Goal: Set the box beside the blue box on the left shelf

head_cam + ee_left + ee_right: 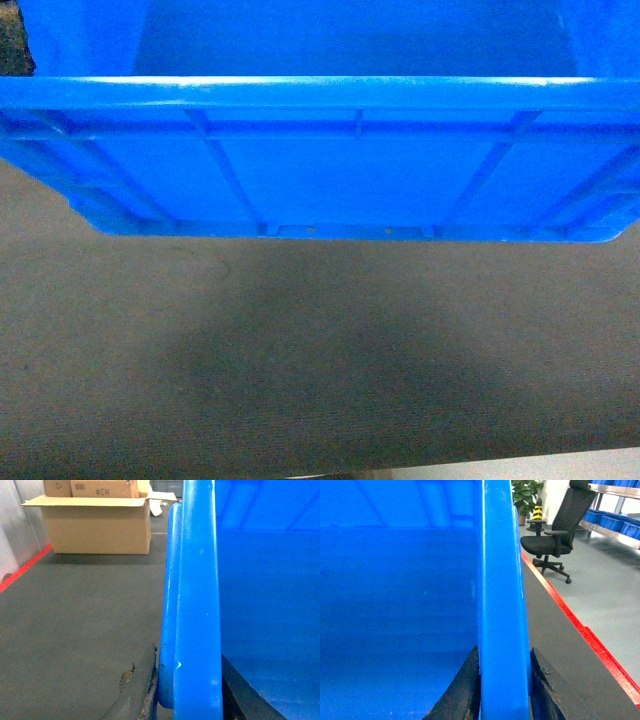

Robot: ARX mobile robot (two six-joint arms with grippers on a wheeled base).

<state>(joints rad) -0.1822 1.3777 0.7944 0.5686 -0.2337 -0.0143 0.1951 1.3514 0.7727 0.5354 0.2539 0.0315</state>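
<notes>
The box (320,170), a large bright-blue ribbed crate, fills the top of the head view and hangs above the grey floor. In the left wrist view my left gripper (190,655) is shut on the box's (200,580) thick rim, one dark finger (135,690) outside the wall and one inside. My right gripper (504,650) is shut on the opposite rim of the box (500,555), with a black finger (460,695) on each side. The left shelf and the blue box are out of view.
Grey carpet floor (320,350) lies under the crate. Open cardboard boxes (100,525) stand far off on the left side. A black office chair (555,535), a plant (525,495), a red floor stripe (590,635) and a rack of small blue bins (615,522) are to the right.
</notes>
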